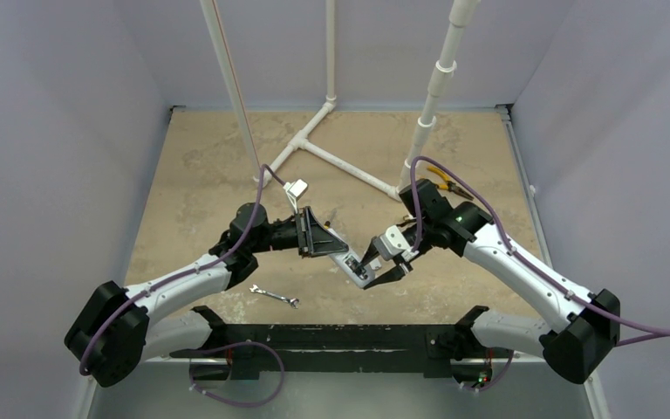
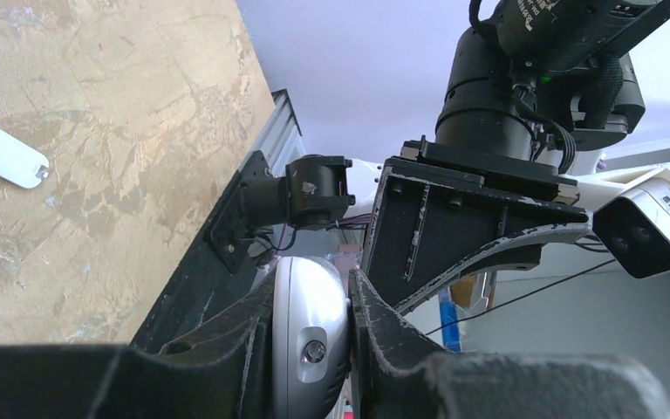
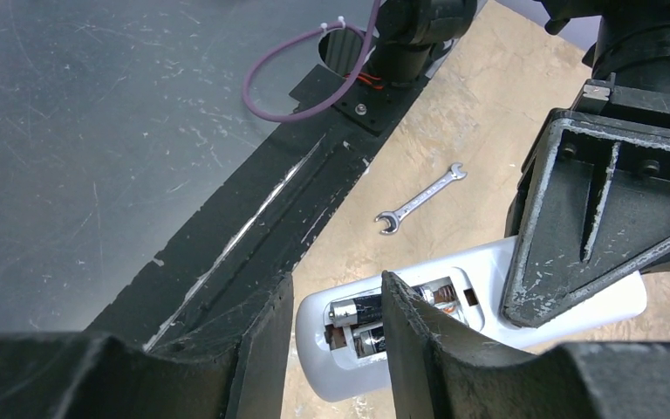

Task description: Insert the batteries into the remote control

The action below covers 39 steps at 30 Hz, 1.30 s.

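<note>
My left gripper is shut on the white remote control and holds it above the table. The left wrist view shows its rounded end pinched between both fingers. In the right wrist view the remote control lies back side up with its compartment uncovered. Two batteries lie side by side in it. My right gripper hovers over that end with its jaws apart and the end between them, not gripped. One finger covers part of the batteries. The right gripper meets the remote's tip.
A small wrench lies on the table near the arms' black base rail. Yellow-handled pliers rest behind the right arm. A flat white oblong piece lies on the board. White pipes cross the back.
</note>
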Each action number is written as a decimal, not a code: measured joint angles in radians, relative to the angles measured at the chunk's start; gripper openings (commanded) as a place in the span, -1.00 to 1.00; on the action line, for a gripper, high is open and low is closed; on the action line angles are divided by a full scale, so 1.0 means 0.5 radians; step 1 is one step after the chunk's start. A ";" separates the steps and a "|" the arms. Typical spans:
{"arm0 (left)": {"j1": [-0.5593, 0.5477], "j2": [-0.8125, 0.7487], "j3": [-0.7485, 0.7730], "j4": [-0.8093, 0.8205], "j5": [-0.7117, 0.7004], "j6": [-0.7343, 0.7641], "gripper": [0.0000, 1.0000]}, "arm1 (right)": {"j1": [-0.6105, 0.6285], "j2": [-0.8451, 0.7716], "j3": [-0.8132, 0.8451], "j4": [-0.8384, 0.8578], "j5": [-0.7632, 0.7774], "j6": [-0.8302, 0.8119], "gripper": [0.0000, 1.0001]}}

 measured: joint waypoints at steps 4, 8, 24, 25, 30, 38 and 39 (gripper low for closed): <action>0.000 0.004 0.000 0.005 0.001 0.001 -1.00 | 0.000 0.000 0.000 -0.014 0.001 -0.026 -0.22; 0.000 0.021 0.000 0.034 0.011 -0.003 -1.00 | 0.000 0.002 0.000 -0.019 0.003 -0.034 -0.23; 0.002 0.051 -0.029 0.156 0.047 -0.034 -1.00 | -0.001 0.200 0.132 -0.124 -0.045 -0.201 -0.29; 0.002 0.051 -0.030 0.157 0.047 -0.034 -1.00 | -0.002 0.222 0.146 -0.150 -0.053 -0.230 -0.30; 0.008 0.051 -0.032 0.157 0.047 -0.034 -1.00 | -0.024 0.276 0.178 -0.237 -0.092 -0.329 -0.36; 0.012 0.051 -0.032 0.176 0.047 -0.034 -1.00 | -0.027 0.285 0.187 -0.263 -0.097 -0.359 -0.45; 0.013 0.051 -0.032 0.179 0.047 -0.034 -1.00 | -0.027 0.283 0.184 -0.249 -0.097 -0.343 -0.45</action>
